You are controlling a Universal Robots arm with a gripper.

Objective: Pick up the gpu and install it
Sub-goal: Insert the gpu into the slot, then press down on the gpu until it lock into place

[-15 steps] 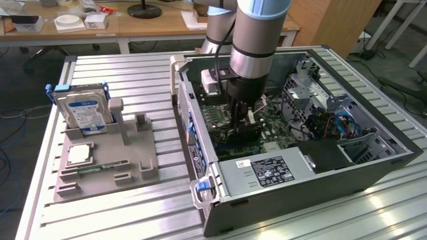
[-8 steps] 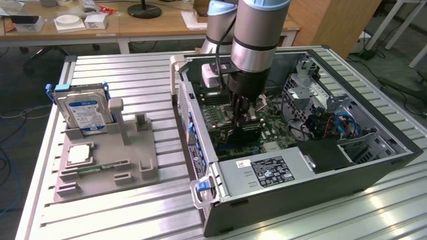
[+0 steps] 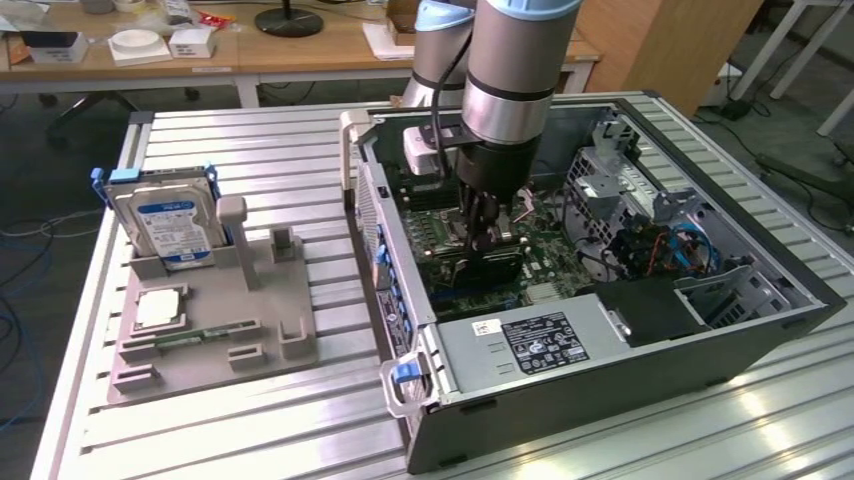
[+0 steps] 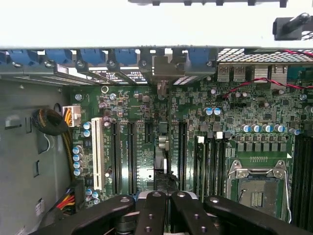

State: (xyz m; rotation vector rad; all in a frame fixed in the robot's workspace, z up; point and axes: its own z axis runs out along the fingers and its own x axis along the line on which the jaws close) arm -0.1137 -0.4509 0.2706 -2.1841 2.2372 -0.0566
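readable text: none | hard drive label [image 3: 171, 228]: too small | power supply label [image 3: 534, 338]: too small

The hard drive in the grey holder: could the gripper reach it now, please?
Probably not yet: the gripper is shut on the gpu inside the case, though nothing covers the hard drive.

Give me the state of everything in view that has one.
gripper: shut on the gpu
gpu: upright on edge above the motherboard slots, seating not clear
computer case: lying on its side, side panel off
hard drive: standing upright in the gray holder
memory stick: lying flat in the gray holder
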